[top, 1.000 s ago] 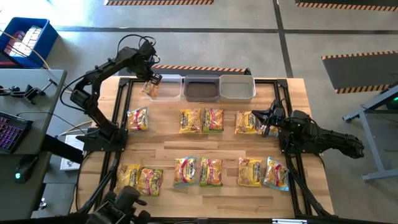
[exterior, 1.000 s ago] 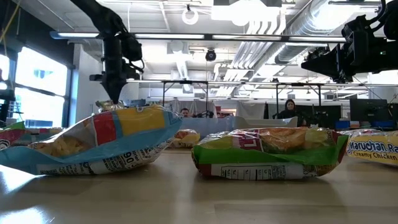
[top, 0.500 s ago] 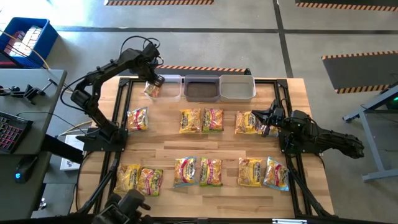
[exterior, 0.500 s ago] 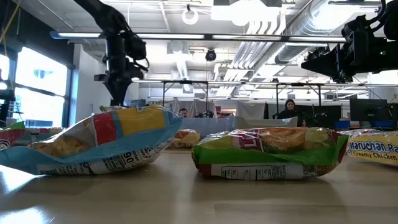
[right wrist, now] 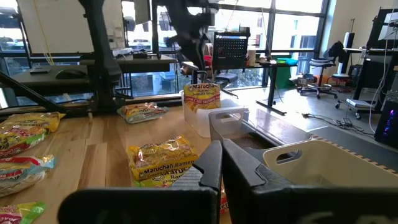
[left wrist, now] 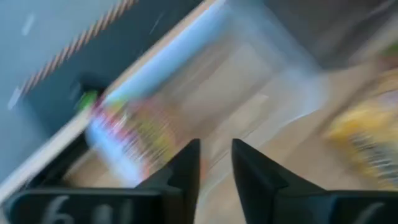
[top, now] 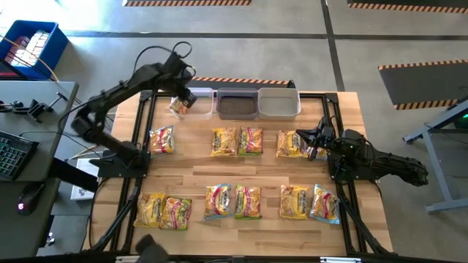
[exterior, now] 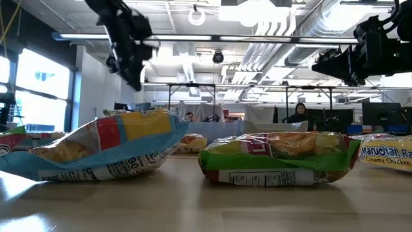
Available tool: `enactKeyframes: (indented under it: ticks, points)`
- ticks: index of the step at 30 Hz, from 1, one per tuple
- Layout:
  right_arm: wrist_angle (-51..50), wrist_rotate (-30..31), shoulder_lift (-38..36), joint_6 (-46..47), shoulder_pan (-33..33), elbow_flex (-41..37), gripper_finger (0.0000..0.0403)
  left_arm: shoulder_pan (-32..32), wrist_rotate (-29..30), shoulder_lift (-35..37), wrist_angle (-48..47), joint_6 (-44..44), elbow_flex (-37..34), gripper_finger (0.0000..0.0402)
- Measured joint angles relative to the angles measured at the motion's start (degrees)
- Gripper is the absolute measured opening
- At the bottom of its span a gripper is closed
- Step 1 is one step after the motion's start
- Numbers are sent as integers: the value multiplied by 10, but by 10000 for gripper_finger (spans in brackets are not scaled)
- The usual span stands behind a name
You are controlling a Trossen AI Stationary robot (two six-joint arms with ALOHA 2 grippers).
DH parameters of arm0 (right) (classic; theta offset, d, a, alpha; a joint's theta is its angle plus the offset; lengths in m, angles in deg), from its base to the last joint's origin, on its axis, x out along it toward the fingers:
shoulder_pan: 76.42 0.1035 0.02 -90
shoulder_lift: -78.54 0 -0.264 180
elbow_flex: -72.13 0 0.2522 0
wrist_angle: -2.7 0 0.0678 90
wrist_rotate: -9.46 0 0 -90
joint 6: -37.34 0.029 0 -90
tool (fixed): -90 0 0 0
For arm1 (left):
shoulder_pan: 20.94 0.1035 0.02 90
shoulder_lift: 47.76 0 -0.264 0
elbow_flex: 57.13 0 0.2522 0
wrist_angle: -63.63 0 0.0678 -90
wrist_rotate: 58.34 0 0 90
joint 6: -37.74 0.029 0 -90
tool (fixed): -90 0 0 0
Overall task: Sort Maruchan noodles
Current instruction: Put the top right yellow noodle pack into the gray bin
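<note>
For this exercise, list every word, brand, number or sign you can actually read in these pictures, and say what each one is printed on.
"Maruchan Ra…" over "Creamy Chicken": packet at the right edge, low view.
"Maruchan Ramen": yellow packet ahead of the right gripper.
"90": blue-edged packet, low view; its fine print is too small.
Green packet: barcode only.
High view and left wrist view: nothing readable.

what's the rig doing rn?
Sorting flat yellow plastic Maruchan ramen packets on the wooden table into three rectangular plastic bins at the far edge. The left gripper hangs above the leftmost bin, empty, over a packet standing in it. The right gripper waits shut beside the right-hand packets.
</note>
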State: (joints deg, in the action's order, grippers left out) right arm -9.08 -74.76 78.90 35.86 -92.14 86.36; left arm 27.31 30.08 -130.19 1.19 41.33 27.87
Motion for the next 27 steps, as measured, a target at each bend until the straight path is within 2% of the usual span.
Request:
enactKeyframes:
  ticks: [3, 5, 10, 14, 17, 22, 27]
  points:
    - [0, 0, 0, 0, 0, 0, 0, -26, -78, 60, 126, -19, -83, 30]
    - [0, 0, 0, 0, 0, 0, 0, -52, -95, 99, 227, -38, -151, 11]
    - [0, 0, 0, 0, 0, 0, 0, -115, -99, 165, 518, -59, -324, 7]
    - [0, 0, 0, 0, 0, 0, 0, -154, -100, 172, 759, -60, -440, 5]
    - [0, 0, 0, 0, 0, 0, 0, -172, -99, 168, 900, -65, -502, 1]
    - [0, 0, 0, 0, 0, 0, 0, -183, -99, 163, 1042, -79, -563, 1]
    - [0, 0, 0, 0, 0, 0, 0, -184, -112, 163, 1074, -60, -572, 1]
